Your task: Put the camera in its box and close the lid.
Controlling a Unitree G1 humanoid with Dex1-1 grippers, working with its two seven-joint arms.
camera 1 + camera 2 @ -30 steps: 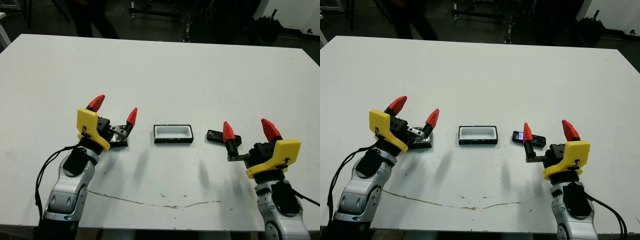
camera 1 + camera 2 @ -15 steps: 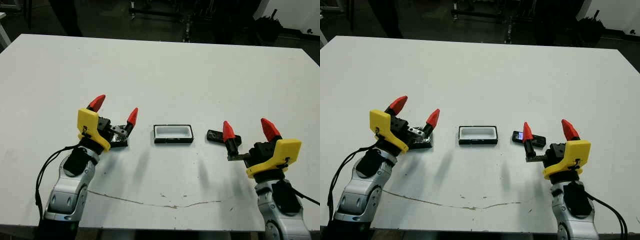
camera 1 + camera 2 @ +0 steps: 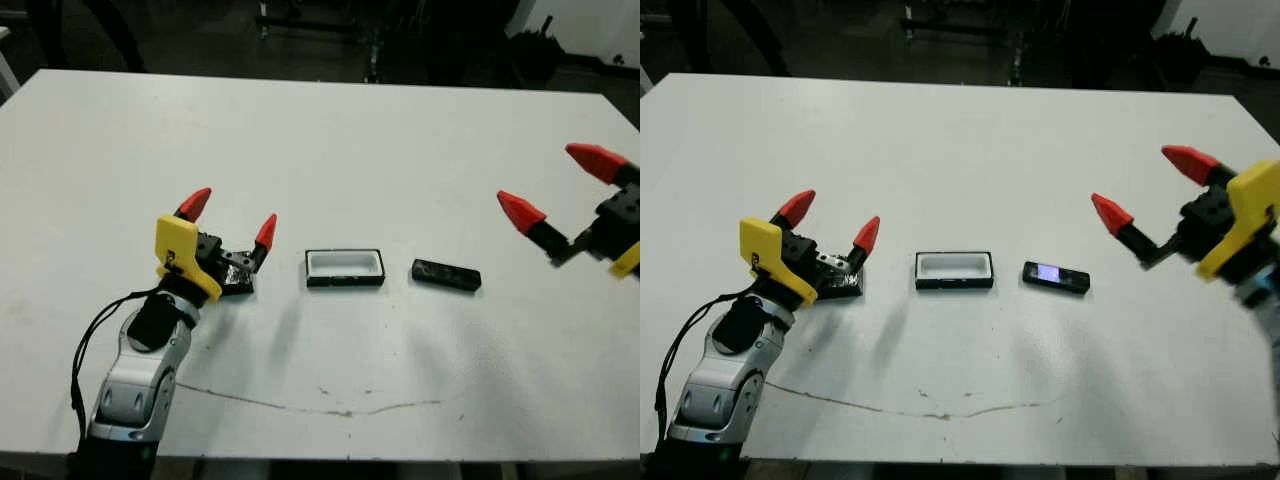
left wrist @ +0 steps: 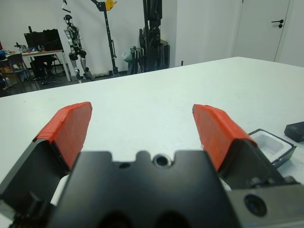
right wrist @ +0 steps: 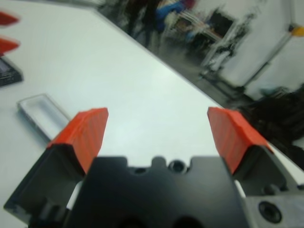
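The camera (image 3: 1056,276) is lying flat on the white table (image 3: 970,150), just right of the box (image 3: 954,270), which is sitting open and showing its white lining. The lid (image 3: 837,284) is lying under the left gripper (image 3: 830,223), fingers spread. The right gripper (image 3: 1150,185) is hovering near the table's right edge, fingers apart.
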